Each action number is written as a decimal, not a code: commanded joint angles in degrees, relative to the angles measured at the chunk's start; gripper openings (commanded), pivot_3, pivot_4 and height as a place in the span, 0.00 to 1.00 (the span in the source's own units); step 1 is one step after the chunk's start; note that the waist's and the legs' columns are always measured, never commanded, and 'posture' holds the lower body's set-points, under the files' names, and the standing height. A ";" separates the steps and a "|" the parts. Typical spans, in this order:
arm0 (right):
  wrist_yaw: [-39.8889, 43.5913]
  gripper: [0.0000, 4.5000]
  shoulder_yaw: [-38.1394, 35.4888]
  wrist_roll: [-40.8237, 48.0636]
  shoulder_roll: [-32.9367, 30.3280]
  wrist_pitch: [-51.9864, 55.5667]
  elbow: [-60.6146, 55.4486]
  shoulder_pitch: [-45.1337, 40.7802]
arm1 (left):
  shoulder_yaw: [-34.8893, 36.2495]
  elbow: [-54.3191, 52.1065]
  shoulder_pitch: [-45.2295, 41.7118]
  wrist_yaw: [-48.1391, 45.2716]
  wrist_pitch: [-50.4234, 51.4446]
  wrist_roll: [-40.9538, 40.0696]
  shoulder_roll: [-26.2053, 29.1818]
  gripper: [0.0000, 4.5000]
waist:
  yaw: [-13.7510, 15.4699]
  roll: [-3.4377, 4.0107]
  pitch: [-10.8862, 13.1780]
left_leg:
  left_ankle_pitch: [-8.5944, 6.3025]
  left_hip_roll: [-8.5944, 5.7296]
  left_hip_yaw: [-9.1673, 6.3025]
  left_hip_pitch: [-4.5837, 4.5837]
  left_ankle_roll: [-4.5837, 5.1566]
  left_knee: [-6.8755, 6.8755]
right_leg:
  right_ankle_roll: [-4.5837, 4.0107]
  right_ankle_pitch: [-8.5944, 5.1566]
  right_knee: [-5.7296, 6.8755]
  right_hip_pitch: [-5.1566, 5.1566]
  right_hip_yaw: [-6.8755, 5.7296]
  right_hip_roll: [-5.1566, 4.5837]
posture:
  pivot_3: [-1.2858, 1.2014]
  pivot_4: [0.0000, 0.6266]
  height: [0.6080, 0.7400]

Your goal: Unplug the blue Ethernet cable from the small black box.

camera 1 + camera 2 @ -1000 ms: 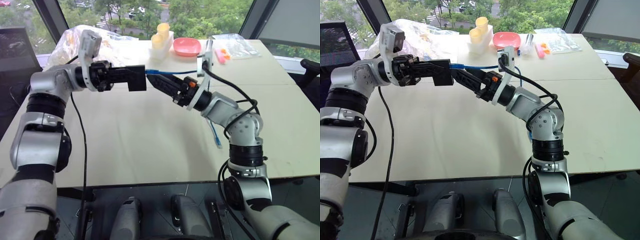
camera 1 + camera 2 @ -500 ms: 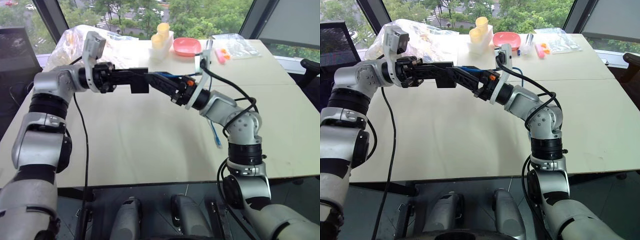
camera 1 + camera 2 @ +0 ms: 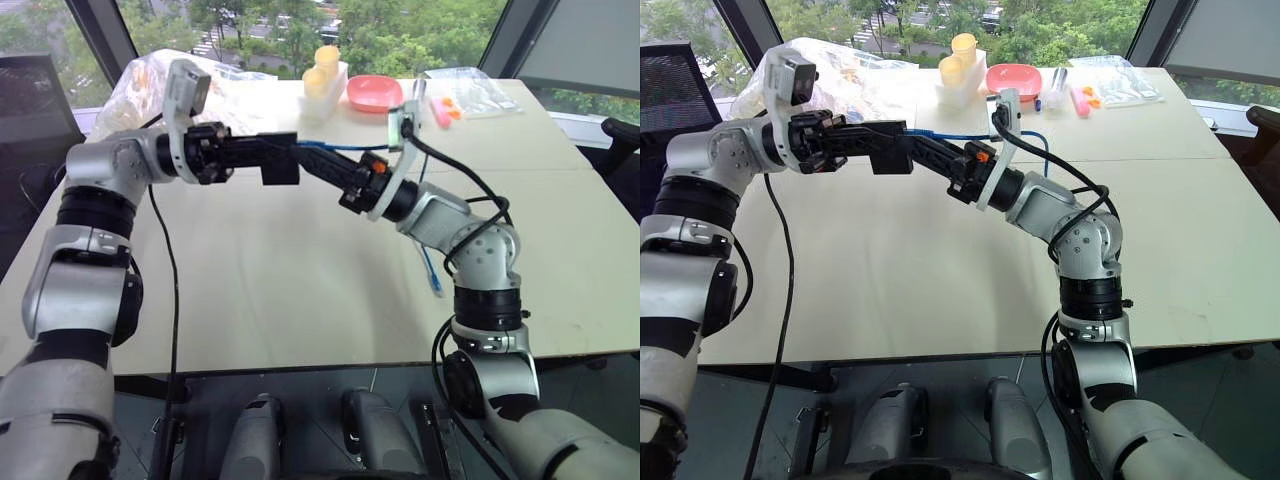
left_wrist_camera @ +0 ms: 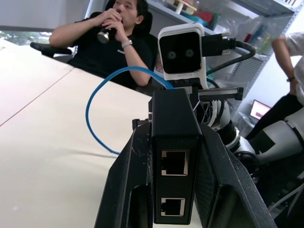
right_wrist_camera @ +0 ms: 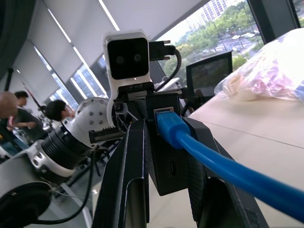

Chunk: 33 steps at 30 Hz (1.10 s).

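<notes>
The left gripper (image 3: 262,158) clamps the small black box (image 4: 173,142) above the table (image 3: 280,280). The right gripper (image 3: 318,165) has its fingers around the blue Ethernet cable (image 5: 228,166) (plug seated in the box).

The left arm reaches up and across above the table, its forearm level and pointing to the right. The left gripper (image 3: 270,158) is clamped on the small black box (image 4: 175,142), one black finger pressed against each side of it. The right arm bends at the elbow and rises toward the left, so the right gripper (image 3: 318,165) meets the box from the other side. Its fingers (image 5: 133,180) seem closed around the blue Ethernet cable (image 5: 223,164) at the plug, though contact is hard to confirm.
</notes>
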 commanded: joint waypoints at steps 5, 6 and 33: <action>1.83 0.39 0.04 3.11 -0.08 0.93 -3.77 0.10 | 0.20 -1.71 0.12 -0.13 -0.55 -0.41 0.96 0.12 | -0.02 0.00 0.00 | 0.00 0.00 0.00 0.00 0.00 0.00 | -0.01 -0.01 0.00 0.00 0.00 0.00 | 0.52 0.24 1.00; 1.82 0.52 0.19 2.91 -0.19 0.97 -3.76 0.01 | 0.23 -1.74 0.13 -0.13 -0.54 -0.45 0.94 0.12 | -0.03 0.01 0.01 | 0.00 0.00 0.00 0.00 0.00 0.00 | -0.01 -0.01 0.00 0.00 0.00 0.00 | 0.52 0.24 1.00; 0.58 0.01 -1.27 3.51 0.54 0.05 -1.57 0.62 | 0.33 -2.12 0.21 -0.13 -0.23 -0.71 1.10 0.12 | -0.03 0.02 0.01 | -0.01 0.01 0.00 0.00 0.01 0.00 | -0.17 -0.10 -0.02 -0.01 0.00 -0.01 | 0.52 0.24 1.00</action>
